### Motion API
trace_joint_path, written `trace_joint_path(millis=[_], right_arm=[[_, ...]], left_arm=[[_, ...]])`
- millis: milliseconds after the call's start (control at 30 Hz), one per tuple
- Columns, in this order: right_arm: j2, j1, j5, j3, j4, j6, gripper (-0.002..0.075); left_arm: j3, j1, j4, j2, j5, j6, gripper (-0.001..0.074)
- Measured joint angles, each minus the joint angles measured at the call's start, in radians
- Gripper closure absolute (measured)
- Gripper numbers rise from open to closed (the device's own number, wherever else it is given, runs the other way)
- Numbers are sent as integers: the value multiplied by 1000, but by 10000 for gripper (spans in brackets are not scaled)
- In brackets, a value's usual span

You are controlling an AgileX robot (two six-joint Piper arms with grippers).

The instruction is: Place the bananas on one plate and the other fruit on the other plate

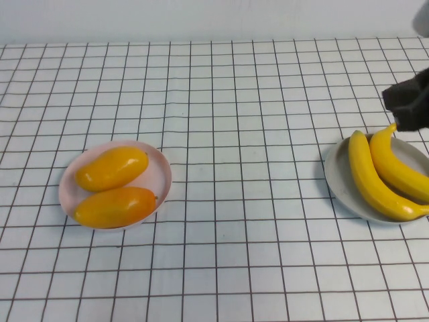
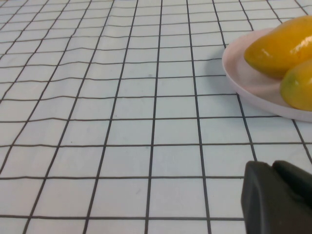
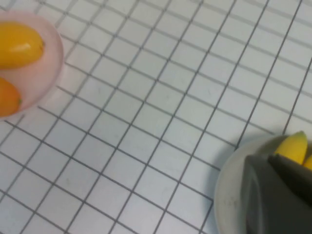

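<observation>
A white gridded desk (image 1: 234, 201) carries two plates, well apart; on the robot's left, the pale pink plate (image 1: 159, 176) holds two orange-yellow fruits (image 1: 112, 168) lying side by side; on the right, the grey-blue plate (image 1: 338, 178) holds two bananas (image 1: 372, 178) touching along their length; the right hand (image 1: 410, 100) hovers just above the banana tips, its grip closed and empty; the left hand (image 2: 278, 200) appears only in its wrist view, low over the desk near the pink plate, its grip likewise closed and empty.
</observation>
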Motion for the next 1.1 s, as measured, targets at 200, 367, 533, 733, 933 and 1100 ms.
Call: trace_joint_path(millis=[200,367,533,733,933,1100], right_arm=[[-377,0,-207,303,128,-136,740],[-660,0,-296,484,140,-173,741],[-905,-1,-311,595,98,-175,741],[-1068,-2,-313,683,-146,-4,741],[-1094,-2,-320,762,-184,64,741],[-1094,-2,-320,803,-192,76,741]], left_arm=[[0,0,0,0,0,0,738],[0,0,0,0,0,0,738],[0,0,0,0,0,0,738],[0,0,0,0,0,0,738],[0,0,0,0,0,0,738],[0,0,0,0,0,0,738]])
